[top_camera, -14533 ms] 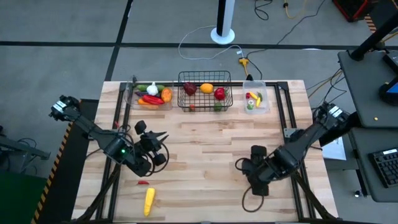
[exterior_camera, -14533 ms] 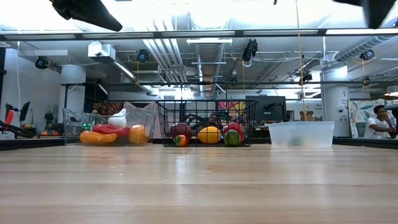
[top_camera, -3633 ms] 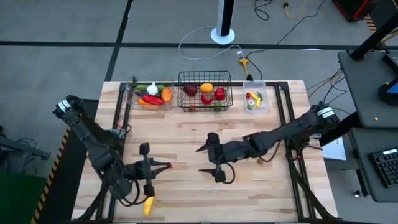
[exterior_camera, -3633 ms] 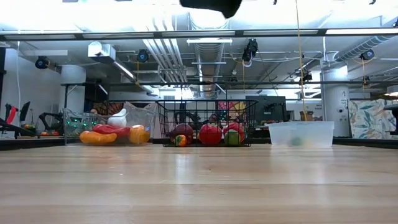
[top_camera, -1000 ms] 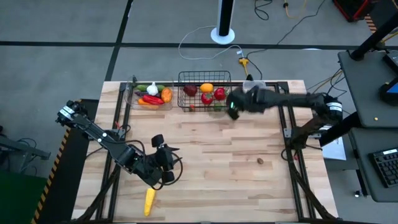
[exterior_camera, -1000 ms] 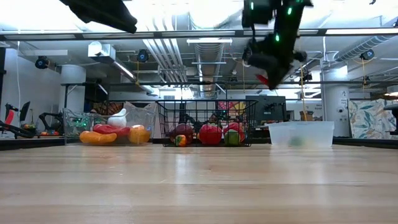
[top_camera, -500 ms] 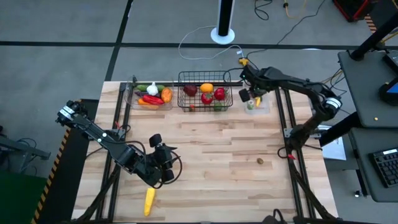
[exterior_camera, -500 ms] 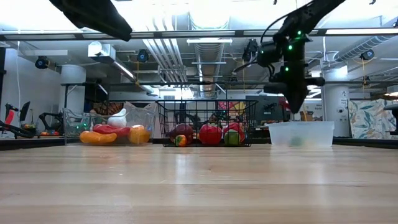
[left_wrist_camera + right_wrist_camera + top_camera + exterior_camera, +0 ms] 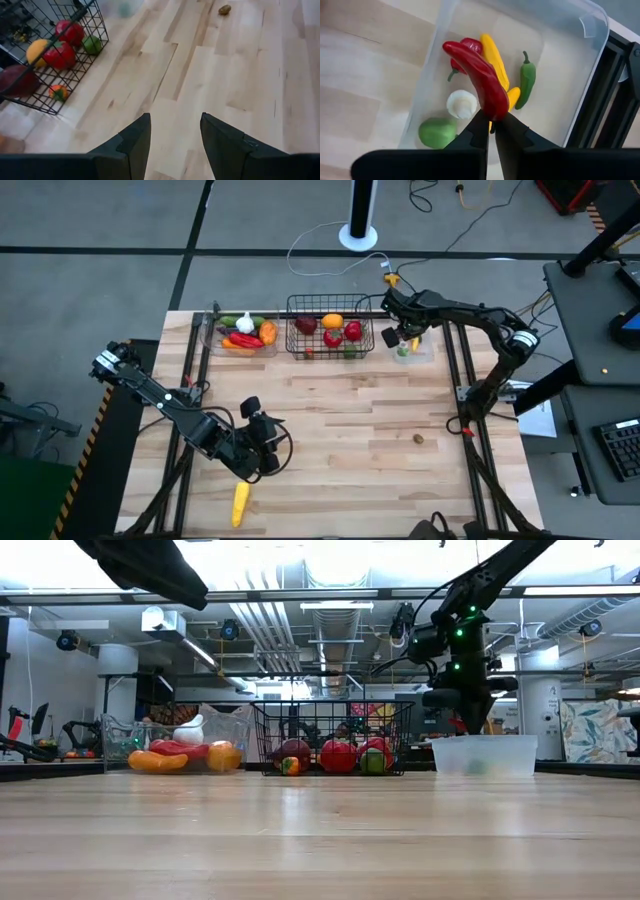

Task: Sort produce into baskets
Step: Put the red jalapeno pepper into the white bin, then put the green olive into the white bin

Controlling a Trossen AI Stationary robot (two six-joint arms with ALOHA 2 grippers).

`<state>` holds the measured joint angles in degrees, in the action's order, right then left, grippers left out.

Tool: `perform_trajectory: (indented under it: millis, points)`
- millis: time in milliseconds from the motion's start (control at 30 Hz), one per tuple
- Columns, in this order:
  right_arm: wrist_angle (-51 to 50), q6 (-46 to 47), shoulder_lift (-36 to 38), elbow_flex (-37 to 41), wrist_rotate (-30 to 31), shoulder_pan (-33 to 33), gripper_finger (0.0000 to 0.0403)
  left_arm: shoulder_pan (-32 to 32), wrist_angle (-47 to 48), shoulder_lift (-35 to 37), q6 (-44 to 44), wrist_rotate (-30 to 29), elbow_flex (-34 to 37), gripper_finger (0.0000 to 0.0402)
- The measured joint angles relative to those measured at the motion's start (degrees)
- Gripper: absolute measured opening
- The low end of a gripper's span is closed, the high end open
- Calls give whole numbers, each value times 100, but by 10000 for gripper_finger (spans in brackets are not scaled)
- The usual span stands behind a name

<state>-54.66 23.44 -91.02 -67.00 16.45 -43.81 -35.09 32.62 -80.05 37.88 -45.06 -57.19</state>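
Most produce is binned; the right gripper (image 9: 491, 122) pinches a long red chili pepper (image 9: 479, 77) above the small clear plastic bin (image 9: 590, 30) at the table's far edge. The left gripper (image 9: 172, 132), half-open and empty, hovers near the yellow corn cob (image 9: 240, 502) at the near edge, which remains unsorted with a small brown piece (image 9: 419, 438).

Three containers stand in a row: one black wire basket (image 9: 329, 326) and two clear bins (image 9: 238, 333) (image 9: 412, 340); one yellow corn cob (image 9: 240, 503) lies alone, with two robot arms.

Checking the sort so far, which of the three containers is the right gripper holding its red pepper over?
The small clear bin at the row's right end; the right gripper holds the red pepper above it.
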Motion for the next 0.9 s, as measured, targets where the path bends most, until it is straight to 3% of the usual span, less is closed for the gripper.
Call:
perform_trajectory:
  millis: [533,900]
  points:
    - [34,-105,15,2,4,4,125,0,-25,-371,217,235,35,155]
    - [23,-90,567,4,-48,282,151,2,-504,-1271,105,563,-29,155]
